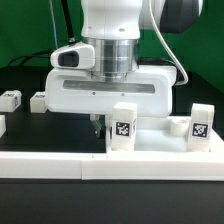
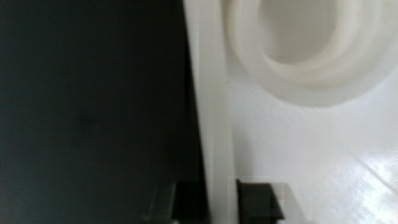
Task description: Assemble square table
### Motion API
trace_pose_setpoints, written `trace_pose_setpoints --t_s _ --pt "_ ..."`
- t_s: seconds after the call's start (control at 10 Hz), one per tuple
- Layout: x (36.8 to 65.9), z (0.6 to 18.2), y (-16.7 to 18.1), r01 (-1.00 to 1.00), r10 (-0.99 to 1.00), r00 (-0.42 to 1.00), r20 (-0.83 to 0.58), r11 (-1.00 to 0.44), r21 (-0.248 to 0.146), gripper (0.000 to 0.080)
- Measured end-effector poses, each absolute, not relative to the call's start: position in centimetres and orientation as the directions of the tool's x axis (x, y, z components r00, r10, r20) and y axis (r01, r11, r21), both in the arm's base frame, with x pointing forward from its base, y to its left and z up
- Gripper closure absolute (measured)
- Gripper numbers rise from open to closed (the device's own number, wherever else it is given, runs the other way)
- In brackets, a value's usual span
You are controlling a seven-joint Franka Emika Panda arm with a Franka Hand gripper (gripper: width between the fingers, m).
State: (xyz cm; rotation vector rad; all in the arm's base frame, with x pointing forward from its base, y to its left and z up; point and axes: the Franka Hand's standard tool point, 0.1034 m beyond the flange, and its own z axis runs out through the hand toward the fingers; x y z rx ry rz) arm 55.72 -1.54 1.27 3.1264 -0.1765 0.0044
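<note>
White plastic lines the bench's near edge: a long white rail (image 1: 60,170) lies flat across it, untouched. Just behind the rail, toward the exterior view's right, we see the white square plastic tabletop plate (image 1: 160,146) lying flat on the black bench (image 1: 50,140).

Two short white tagged legs (image 1: 123,128) stand upright at the plate's near side. We cannot tell whether they rest on the plate or just in front of it.

The arm's two-finger gripper (image 1: 98,128) reaches straight down at the plate's edge on the exterior view's left. In the wrist view the plate's raised rim (image 2: 214,100) runs between the dark fingers (image 2: 263,200), so the jaws are clenched on that rim, one finger outside and one inside. A round corner socket (image 2: 302,50) sits close by on the inner side.

We judge that pinching the thin rim near a corner gives a firm handle for sliding or turning the plate without lifting it.

Farther back, near the bench's far edge on the exterior view's left, two small white tagged blocks (image 1: 38,100) wait well apart from the plate. They are likely further legs, kept clear of the working area.
</note>
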Motion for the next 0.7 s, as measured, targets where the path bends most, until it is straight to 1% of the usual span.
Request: trace_pose_setpoints --t_s 0.7 --pt "55.7 1.28 -1.53 -0.111 -0.111 0.994 0.003 -0.994 0.01 0.0732"
